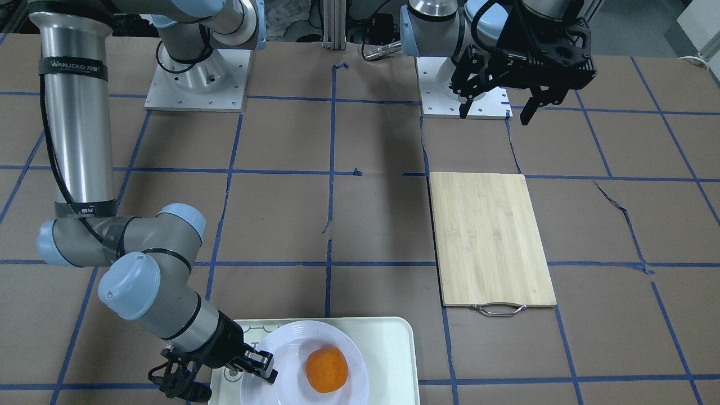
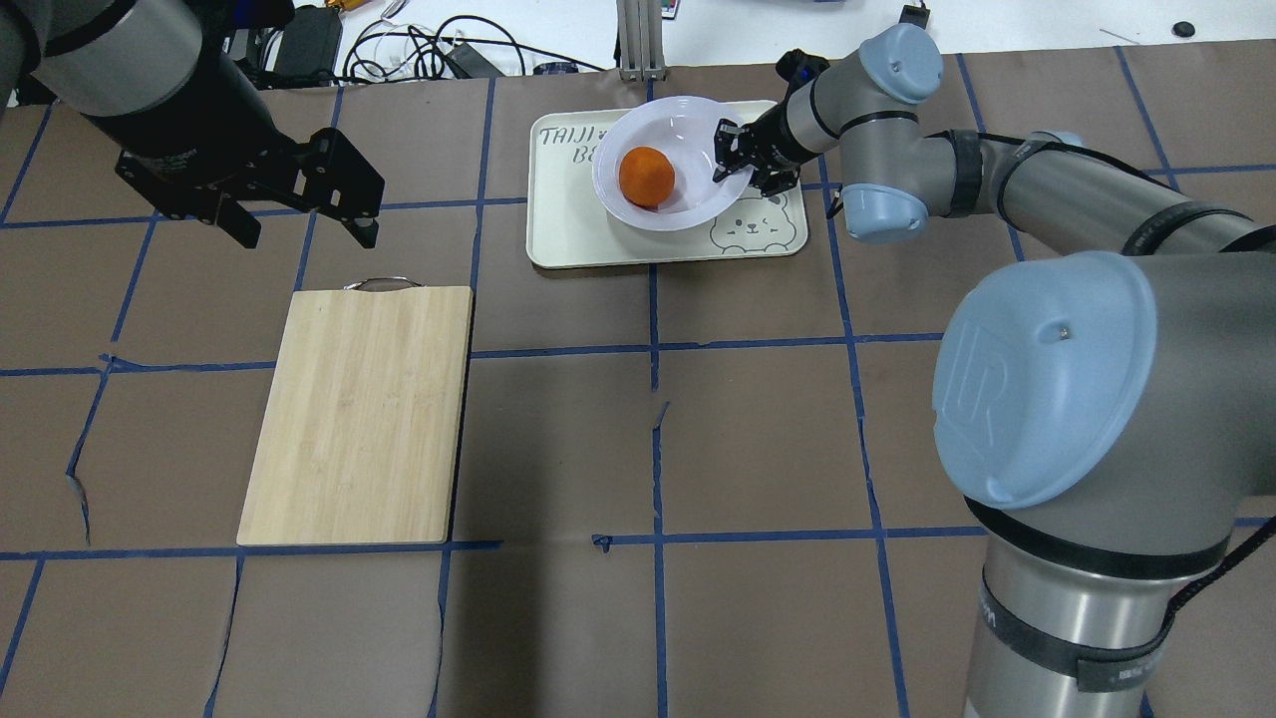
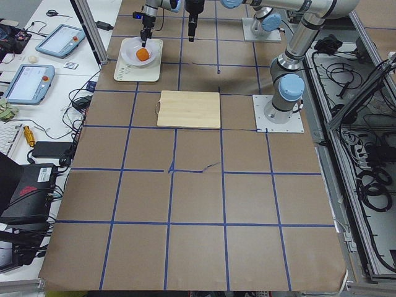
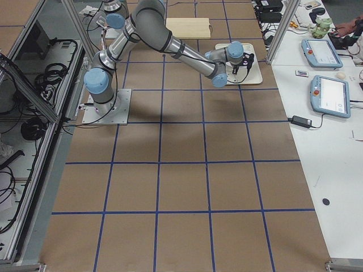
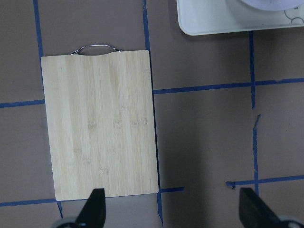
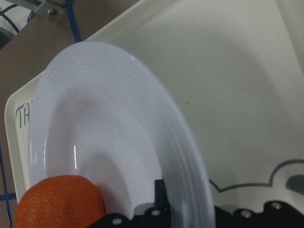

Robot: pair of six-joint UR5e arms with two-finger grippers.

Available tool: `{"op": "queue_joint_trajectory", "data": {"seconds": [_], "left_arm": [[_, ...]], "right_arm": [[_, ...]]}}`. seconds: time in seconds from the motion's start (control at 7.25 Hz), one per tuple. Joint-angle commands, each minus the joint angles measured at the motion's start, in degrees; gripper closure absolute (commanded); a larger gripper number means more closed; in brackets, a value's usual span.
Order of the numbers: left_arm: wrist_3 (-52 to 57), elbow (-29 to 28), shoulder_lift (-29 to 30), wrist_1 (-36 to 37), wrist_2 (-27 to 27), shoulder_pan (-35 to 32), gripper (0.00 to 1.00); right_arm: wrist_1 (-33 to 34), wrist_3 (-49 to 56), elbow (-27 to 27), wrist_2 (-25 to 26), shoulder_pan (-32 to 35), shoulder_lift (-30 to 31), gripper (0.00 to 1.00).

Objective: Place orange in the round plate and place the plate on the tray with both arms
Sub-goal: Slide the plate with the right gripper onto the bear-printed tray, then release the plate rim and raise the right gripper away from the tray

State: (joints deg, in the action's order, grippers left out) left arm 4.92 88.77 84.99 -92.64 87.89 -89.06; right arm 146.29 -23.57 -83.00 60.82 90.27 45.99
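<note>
The orange (image 1: 326, 368) (image 2: 646, 177) lies in the sunken centre of the white round plate (image 1: 292, 343) (image 2: 678, 130). That plate rests on the cream tray (image 1: 388, 349) (image 2: 568, 229) at the table's far edge, beside the bear drawing. My right gripper (image 1: 261, 364) (image 2: 733, 155) is shut on the plate's rim at the side nearest its arm; the right wrist view shows the rim (image 6: 118, 118) running between the fingers, with the orange (image 6: 57, 202) beside it. My left gripper (image 1: 496, 115) (image 2: 305, 237) (image 5: 173, 211) hangs open and empty above the table, away from the tray.
A bamboo cutting board (image 1: 489, 239) (image 2: 364, 409) (image 5: 99, 123) with a metal handle lies flat on the left arm's side, below the left gripper. Brown paper with blue tape lines covers the table. Tablets and cables sit on the bench beyond the tray.
</note>
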Motion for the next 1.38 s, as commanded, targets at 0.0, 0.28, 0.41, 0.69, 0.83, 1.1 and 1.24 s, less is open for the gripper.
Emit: {"op": "queue_joint_trajectory", "data": {"seconds": [0.0,0.28,0.41,0.69,0.83,1.1,1.24], "left_arm": [[0.0,0.0,0.1,0.0,0.0,0.0,0.0],[0.0,0.0,0.1,0.0,0.0,0.1,0.0],[0.0,0.0,0.1,0.0,0.0,0.1,0.0],[0.0,0.0,0.1,0.0,0.0,0.1,0.0],[0.0,0.0,0.1,0.0,0.0,0.2,0.0],[0.0,0.0,0.1,-0.1,0.0,0.2,0.0],[0.0,0.0,0.1,0.0,0.0,0.2,0.0]], "right_arm": [[0.0,-1.3,-1.1,0.9,-1.2,0.6,0.13],[-6.1,0.4,0.4,5.9,-4.5,3.2,0.0],[-11.4,2.8,2.9,7.4,-4.8,5.2,0.0],[-25.5,13.6,7.9,16.0,-4.8,10.4,0.0],[-34.2,15.9,7.8,18.6,-4.2,15.5,0.0],[-48.4,19.4,7.1,25.2,-2.2,26.6,0.0],[-53.4,22.8,6.4,28.6,-1.2,31.7,0.0]]}}
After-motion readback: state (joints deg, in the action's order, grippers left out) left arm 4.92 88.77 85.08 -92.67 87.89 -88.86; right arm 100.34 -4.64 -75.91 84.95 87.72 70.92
